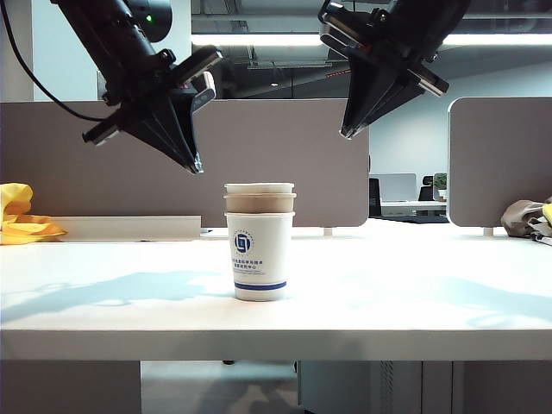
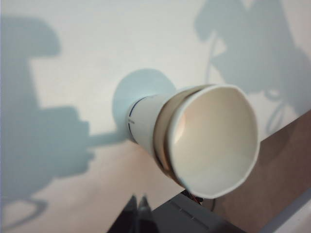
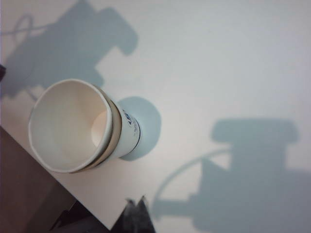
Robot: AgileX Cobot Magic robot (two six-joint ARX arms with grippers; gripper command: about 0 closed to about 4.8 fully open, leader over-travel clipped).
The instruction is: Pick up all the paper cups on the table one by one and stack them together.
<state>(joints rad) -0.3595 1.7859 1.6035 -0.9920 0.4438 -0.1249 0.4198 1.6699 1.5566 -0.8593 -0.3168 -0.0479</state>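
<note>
The thick white front edge of the table (image 1: 276, 343) runs nearest the exterior camera, and the flat white top stretches back from it, crossed by soft grey shadows of the arms. Standing upright near the middle of that top is the stack of paper cups (image 1: 260, 242): a white cup with a blue logo and a blue band near its foot forms the outside, a brown cup sits inside it with its rim showing above, and a second white cup is nested in the brown one, so that only its rolled rim tops the pile. Nothing touches the stack.

Above and to either side hang the two arms, both clear of the cups. The left hand (image 1: 197, 165) points down and inward from the left of the exterior view, its fingers brought together to a narrow tip with nothing between them. The right hand (image 1: 348, 131) hangs higher on the right, angled down toward the middle, its fingers likewise pressed together and empty.

Both wrist views look down into the open mouth of the top cup, with the closed fingertips dark at the frame edge.

Behind the table stand grey-brown partition panels (image 1: 285, 164). A yellow cloth (image 1: 19, 217) lies at the far left and a grey bundle (image 1: 526, 217) at the far right.
</note>
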